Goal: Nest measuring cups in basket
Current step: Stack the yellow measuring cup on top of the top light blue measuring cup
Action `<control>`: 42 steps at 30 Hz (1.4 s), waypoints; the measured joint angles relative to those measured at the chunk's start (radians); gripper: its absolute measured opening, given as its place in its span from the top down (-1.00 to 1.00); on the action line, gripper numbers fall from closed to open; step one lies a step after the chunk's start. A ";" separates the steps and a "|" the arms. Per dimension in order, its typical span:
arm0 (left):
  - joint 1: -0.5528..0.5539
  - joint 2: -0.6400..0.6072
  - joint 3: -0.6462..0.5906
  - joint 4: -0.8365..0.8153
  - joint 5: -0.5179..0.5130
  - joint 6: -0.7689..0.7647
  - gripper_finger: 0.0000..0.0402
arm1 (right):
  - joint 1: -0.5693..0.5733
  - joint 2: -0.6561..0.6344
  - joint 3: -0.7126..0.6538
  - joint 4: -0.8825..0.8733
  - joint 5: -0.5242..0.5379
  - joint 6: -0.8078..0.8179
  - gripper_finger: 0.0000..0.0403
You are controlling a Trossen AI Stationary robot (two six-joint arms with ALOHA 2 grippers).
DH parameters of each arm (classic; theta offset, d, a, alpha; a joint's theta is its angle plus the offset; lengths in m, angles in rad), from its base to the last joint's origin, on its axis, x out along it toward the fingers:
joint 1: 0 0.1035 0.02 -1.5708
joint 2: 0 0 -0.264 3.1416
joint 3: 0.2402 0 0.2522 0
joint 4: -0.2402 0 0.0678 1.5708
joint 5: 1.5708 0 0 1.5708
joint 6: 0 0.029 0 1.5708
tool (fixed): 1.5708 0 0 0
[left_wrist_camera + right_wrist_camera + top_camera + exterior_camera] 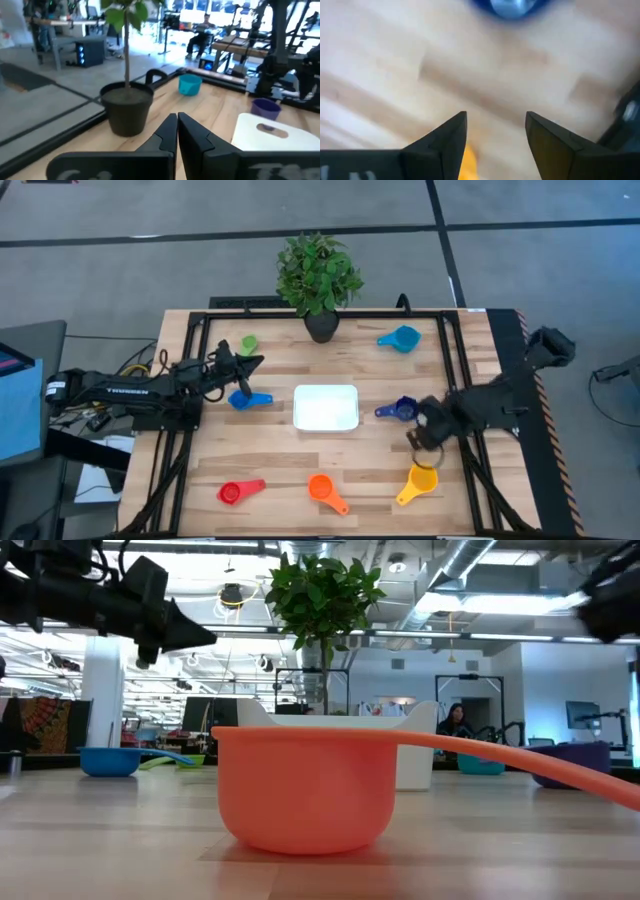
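Wooden slatted tabletop [280, 470], right gripper [426, 442] spread empty over small yellow plastic measuring cup [417, 484]; could've nudged it away descending off-centre.

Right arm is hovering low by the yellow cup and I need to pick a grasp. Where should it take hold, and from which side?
Take the yellow measuring cup by its bowl rim, coming straight down. The bowl sits upright and open, nearest the open right gripper, so one finger can probably go inside the wall and one outside. Its short flat handle lies low on the table, pointing toward the front edge, which likely gives the fingers less to close on.
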 joint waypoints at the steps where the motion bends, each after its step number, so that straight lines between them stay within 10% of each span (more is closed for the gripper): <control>1: -0.003 0.000 0.000 0.012 -0.006 0.010 1.00 | 0.045 0.009 0.000 0.006 -0.002 0.052 -0.12; 19: -0.004 0.000 0.000 0.076 -0.034 0.030 1.00 | 0.302 0.270 -0.001 0.296 -0.130 0.322 0.02; 27: -0.004 0.000 0.000 0.072 -0.043 0.004 1.00 | 0.240 0.289 -0.001 0.294 -0.122 0.386 0.77; 36: -0.004 0.000 0.000 0.053 -0.043 -0.018 1.00 | 0.107 0.145 0.022 0.261 -0.003 0.224 0.77; 42: -0.004 0.000 0.000 -0.006 -0.048 -0.021 1.00 | -0.089 -0.032 0.085 0.092 0.317 -0.020 0.82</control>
